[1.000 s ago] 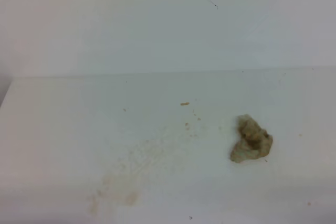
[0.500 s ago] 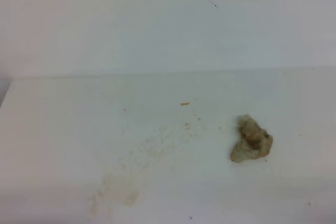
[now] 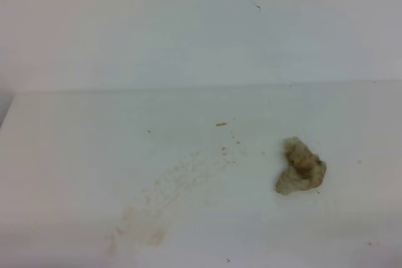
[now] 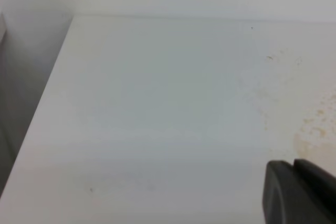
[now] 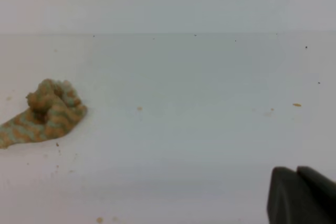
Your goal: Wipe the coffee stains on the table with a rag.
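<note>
Rag [image 3: 300,166] loose on worktop [image 3: 75,149], right of coffee stains [image 3: 163,199]. Fingers [image 5: 299,195] barely in view, aperture can't tell, holding nothing. Risk: smearing stains wider if wad slips.

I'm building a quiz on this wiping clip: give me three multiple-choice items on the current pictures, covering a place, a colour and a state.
1. In the high view, the rag lies where relative to the coffee stains?
A. right
B. left
C. on top

2. The stains' colour?
A. blue
B. tan-brown
C. black

3. The rag is
A. gripped
B. spread flat
C. lying bunched on the table, untouched

Answers: 1 A, it sits right of the smear. 2 B, tan speckles show on white. 3 C, no gripper touches the wad.
</note>
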{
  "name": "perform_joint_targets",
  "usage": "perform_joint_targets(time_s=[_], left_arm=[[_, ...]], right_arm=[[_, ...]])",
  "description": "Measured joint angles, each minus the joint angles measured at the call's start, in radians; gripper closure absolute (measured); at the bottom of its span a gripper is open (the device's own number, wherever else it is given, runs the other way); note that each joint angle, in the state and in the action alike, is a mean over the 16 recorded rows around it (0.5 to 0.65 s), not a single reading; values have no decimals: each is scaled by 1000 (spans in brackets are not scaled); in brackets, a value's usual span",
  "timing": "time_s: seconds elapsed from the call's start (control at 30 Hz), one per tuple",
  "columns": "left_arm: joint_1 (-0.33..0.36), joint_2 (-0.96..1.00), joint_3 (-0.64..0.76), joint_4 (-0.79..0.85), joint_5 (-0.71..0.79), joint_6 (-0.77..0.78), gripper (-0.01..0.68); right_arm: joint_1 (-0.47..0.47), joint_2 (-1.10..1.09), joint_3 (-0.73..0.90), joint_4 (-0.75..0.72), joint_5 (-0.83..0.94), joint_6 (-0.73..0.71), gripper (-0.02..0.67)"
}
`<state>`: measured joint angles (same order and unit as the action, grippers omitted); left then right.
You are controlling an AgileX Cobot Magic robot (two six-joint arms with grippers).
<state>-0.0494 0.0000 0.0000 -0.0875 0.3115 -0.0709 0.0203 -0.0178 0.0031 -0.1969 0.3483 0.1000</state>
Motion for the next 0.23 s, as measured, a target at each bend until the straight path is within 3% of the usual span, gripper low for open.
perform_joint_targets(time_s=[0.23], left_arm=[[0,0,0,0,0,0,675]], right_arm=[[0,0,0,0,0,1,649]])
